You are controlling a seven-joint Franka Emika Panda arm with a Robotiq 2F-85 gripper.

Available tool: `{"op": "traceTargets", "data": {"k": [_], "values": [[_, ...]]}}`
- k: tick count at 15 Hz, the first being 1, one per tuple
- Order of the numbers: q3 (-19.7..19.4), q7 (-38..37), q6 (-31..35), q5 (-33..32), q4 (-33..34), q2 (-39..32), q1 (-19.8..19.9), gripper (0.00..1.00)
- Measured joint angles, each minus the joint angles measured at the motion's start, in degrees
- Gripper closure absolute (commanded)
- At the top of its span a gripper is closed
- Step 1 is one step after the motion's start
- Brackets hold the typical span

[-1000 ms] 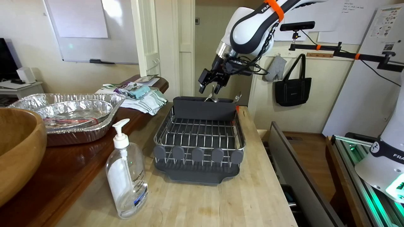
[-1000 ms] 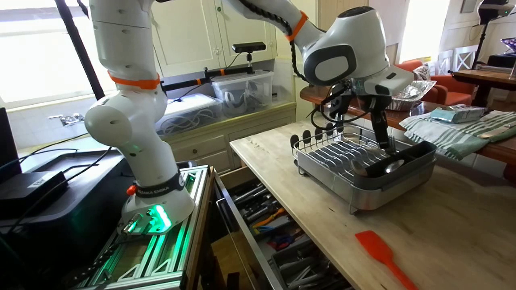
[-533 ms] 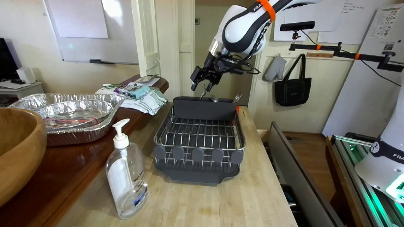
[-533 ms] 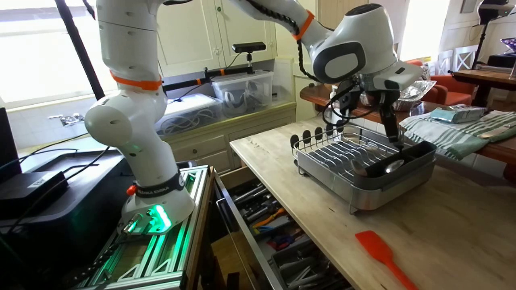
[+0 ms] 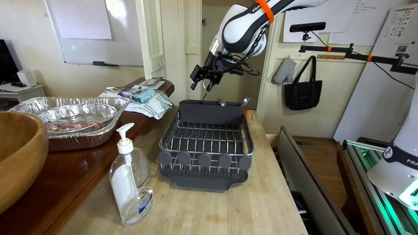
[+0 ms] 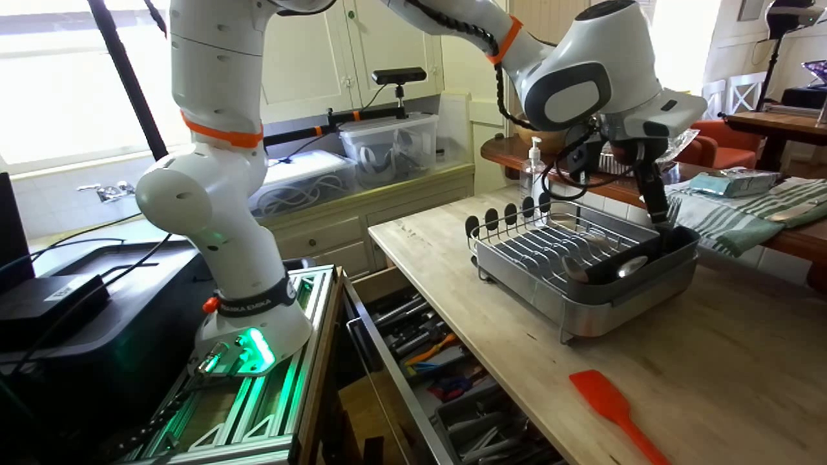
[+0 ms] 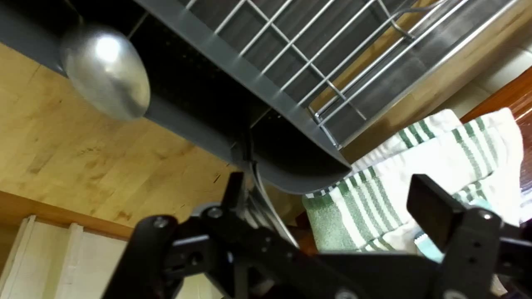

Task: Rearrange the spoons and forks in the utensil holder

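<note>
The dark grey utensil holder (image 5: 212, 112) sits at the end of the dish rack; it shows in an exterior view (image 6: 620, 294) and the wrist view (image 7: 274, 97). A metal fork (image 5: 204, 91) stands in it, tines up; its tines show in an exterior view (image 6: 674, 210). My gripper (image 5: 201, 86) is open above the holder, also in an exterior view (image 6: 659, 219). In the wrist view the fork (image 7: 268, 203) lies close against the inner side of one finger of the wide-open gripper (image 7: 328, 193). Its compartment is unclear. A spoon (image 6: 632, 266) and another spoon (image 6: 574, 268) lean in the holder.
The wire dish rack (image 5: 205, 151) stands on the wooden counter. A pump bottle (image 5: 132, 182) stands before it. A red spatula (image 6: 607, 400) lies on the counter. Striped towels (image 7: 370, 203) lie beyond the holder. An open drawer (image 6: 426, 361) runs along the counter edge.
My gripper has moved along the holder toward its towel end, staying open. The fork has shifted the same way with it and stands more upright. The two spoons have stayed put.
</note>
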State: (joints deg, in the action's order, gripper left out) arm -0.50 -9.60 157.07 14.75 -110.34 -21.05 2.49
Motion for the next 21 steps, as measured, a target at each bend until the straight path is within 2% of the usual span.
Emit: {"op": "traceTargets", "data": {"k": [11, 17, 21], "values": [[-1.6, 0.0, 0.0, -0.1, 7.0, -4.8, 0.4, 0.0], [-0.7, 0.0, -0.1, -0.1, 7.1, -4.1, 0.4, 0.0], [-0.8, -0.1, -0.2, -0.1, 4.0, -1.1, 0.4, 0.0]]}}
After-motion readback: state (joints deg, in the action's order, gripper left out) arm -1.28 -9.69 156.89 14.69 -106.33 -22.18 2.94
